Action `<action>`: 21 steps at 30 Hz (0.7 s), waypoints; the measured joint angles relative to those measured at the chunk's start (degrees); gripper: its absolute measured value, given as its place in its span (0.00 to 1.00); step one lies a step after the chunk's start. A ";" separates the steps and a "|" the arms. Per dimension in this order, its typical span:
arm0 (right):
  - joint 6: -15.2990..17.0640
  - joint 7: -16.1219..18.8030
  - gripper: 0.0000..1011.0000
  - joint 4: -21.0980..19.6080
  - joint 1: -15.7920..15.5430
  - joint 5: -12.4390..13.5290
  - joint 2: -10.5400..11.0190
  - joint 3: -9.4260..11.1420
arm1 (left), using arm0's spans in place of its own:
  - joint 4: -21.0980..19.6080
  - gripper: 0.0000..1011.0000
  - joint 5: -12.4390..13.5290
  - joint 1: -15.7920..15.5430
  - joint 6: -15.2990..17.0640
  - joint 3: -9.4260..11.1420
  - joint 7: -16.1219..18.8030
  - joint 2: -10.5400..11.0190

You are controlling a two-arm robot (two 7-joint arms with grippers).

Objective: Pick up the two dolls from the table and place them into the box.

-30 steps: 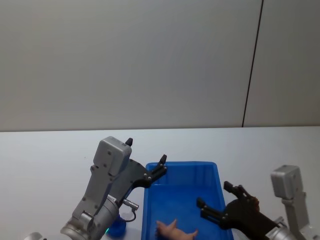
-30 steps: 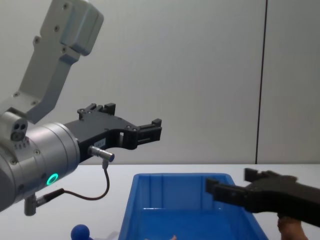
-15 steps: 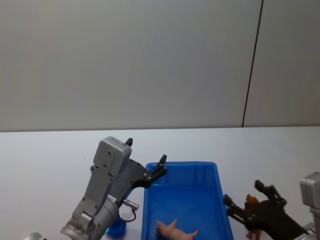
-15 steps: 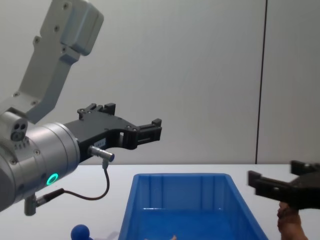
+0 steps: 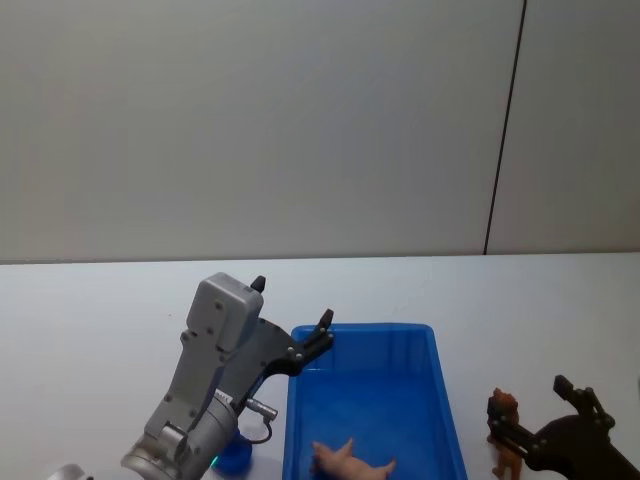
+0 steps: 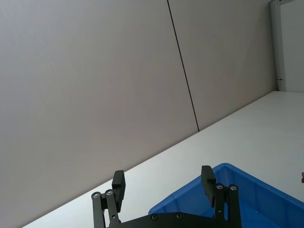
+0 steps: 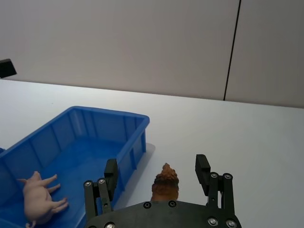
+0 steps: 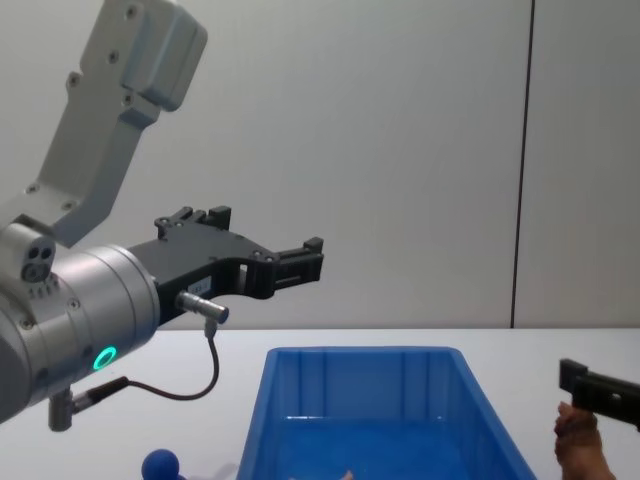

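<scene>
While right gripper hangs with fingers spread wide, brown doll upright between them on table, just beside box, left gripper parted too, raised over box's far corner, dark-blue doll below its arm, outside box.

One box, one table, one brown toy animal, one pink toy animal and one dark-blue toy.
</scene>
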 joint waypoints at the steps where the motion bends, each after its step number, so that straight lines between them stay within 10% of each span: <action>1: 0.02 -0.44 0.99 0.08 -0.22 0.10 0.00 0.03 | 0.00 1.00 0.00 0.00 0.00 0.00 0.00 0.00; 21: 0.20 -3.22 0.99 4.37 -0.21 0.63 -2.11 -0.54 | 0.00 1.00 0.00 0.00 0.00 0.00 0.00 0.00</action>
